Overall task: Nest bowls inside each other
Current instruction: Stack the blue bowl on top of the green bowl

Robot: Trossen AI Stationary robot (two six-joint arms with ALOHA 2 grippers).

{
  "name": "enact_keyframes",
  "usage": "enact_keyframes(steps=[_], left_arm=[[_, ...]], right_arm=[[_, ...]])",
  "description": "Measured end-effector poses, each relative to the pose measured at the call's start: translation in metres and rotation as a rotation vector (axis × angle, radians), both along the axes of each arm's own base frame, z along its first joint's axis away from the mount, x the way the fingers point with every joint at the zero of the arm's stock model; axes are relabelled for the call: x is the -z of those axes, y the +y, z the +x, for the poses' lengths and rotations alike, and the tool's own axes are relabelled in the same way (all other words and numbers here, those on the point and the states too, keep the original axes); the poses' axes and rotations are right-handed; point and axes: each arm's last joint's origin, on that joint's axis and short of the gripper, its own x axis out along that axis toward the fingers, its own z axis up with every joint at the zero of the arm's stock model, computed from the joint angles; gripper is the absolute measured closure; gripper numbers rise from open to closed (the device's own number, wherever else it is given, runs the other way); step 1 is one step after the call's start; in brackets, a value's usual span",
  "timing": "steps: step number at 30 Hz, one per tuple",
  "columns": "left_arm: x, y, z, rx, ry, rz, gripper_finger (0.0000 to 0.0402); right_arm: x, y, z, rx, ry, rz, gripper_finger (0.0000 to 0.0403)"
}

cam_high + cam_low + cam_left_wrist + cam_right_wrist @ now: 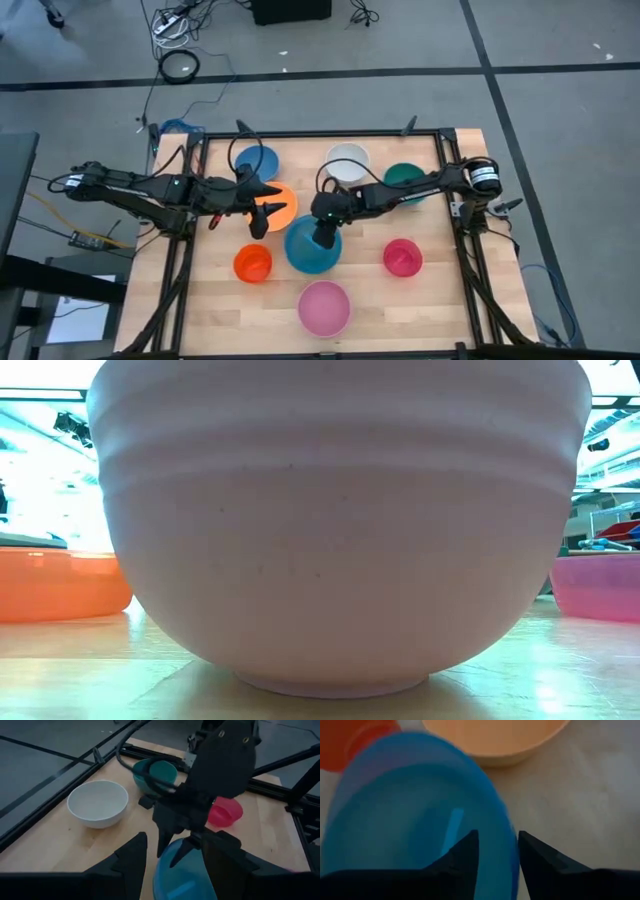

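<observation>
The large light blue bowl point(312, 246) sits upright near the table's middle; the other bowls are placed from it. A pale orange bowl point(279, 204) touches its far-left rim, with a blue bowl point(257, 162) beyond that. The white bowl point(347, 162) stands well behind it, the teal bowl point(404, 178) behind to the right. The magenta bowl point(402, 257) lies right, the red-orange bowl point(253, 264) left, the pale pink bowl point(324, 307) in front.

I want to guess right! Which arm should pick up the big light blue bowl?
The right one, probably. Its pincer already straddles the light blue bowl rim, one finger inside. The left pincer hovers open over the orange bowl.
</observation>
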Motion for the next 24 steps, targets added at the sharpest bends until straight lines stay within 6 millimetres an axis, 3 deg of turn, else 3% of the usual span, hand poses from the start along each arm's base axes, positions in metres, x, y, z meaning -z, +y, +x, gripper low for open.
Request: enact_keyframes(steps=[5,13,24], left_arm=[[0.0001,0.0000,0.0000,0.000,0.001,0.000,0.0206],[0.0002,0.0000,-0.0001,0.000,0.002,0.000,0.0206],[0.0002,0.0000,-0.0001,-0.001,0.001,-0.002,0.0206]], right_arm=[[-0.0041,-0.0009,-0.0035,-0.003,0.011,0.007,0.0305],[-0.0029,-0.0003,-0.0084,-0.055,0.065,0.019,0.0395],[-0.0017,0.0014,-0.0105,-0.092,0.091,0.062,0.0400]])
